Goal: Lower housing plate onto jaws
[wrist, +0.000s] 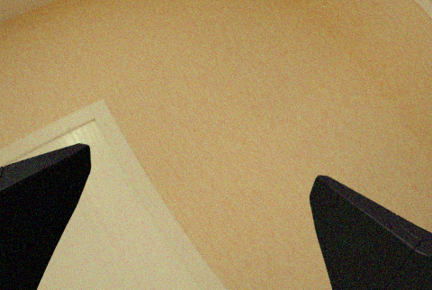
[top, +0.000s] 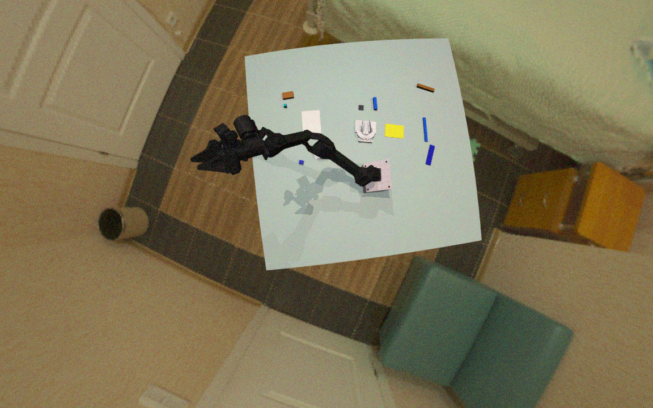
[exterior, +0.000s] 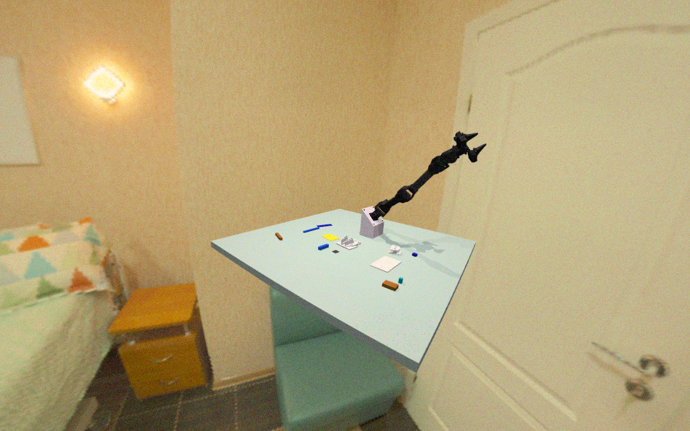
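And the claw [top: 195,164] [exterior: 481,139] [wrist: 203,175] rides high, fingers spread wide, nothing between them! Below it spreads the pale tabletop [top: 329,238] [exterior: 304,273], a flat white plate, possibly the housing [exterior: 386,263], lying nearer than the white jaw assembly [top: 365,132] [exterior: 348,243]. Farther out: teal chair [top: 435,324] [exterior: 336,369], orange nightstand [top: 607,208] [exterior: 157,307], green-covered bed [top: 496,60] [exterior: 26,343].

The bench [top: 420,213] [exterior: 293,267] carried three blue bars [top: 424,129] [exterior: 323,246], two brown blocks [top: 287,95] [exterior: 390,285], one small blue cube [top: 301,162] [exterior: 414,254], one small teal piece [top: 284,105] [exterior: 401,280], one dark square [top: 360,107] [exterior: 335,251], one yellow rectangle [top: 394,131] [exterior: 330,236], one flat white plate [top: 311,121] [exterior: 386,263], one white assembly [top: 365,136] [exterior: 348,245] and one small white part [exterior: 395,249]. There was one black arm [top: 336,154] [exterior: 421,181].
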Controlling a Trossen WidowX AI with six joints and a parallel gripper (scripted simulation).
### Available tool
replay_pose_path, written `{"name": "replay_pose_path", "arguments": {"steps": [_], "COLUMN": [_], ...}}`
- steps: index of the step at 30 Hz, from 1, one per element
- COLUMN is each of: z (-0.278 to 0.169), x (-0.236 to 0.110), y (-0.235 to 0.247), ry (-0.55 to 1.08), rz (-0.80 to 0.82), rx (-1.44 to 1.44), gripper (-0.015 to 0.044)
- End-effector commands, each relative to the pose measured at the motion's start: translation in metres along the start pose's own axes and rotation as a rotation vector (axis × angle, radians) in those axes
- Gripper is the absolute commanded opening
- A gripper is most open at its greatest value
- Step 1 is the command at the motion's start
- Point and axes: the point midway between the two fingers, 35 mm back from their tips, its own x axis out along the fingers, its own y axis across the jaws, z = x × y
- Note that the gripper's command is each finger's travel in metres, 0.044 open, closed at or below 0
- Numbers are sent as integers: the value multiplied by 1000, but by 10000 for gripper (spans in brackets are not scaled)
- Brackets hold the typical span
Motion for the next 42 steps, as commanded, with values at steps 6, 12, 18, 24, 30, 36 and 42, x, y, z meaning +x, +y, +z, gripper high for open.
{"name": "replay_pose_path", "arguments": {"steps": [6, 12, 18, 24, 30, 36, 42], "z": [-16, -35, -39, -47, -50, -46, -34], "x": [2, 0, -4, -11, -26, -48, -75], "y": [20, 53, 72, 102, 140, 178, 211], "ry": [26, 53, 54, 66, 67, 56, 30], "rz": [83, 217, 295, 408, 556, 710, 865], "rx": [42, 120, 215, 274, 347, 424, 501], "gripper": [440, 440, 440, 440, 440, 440, 440]}}
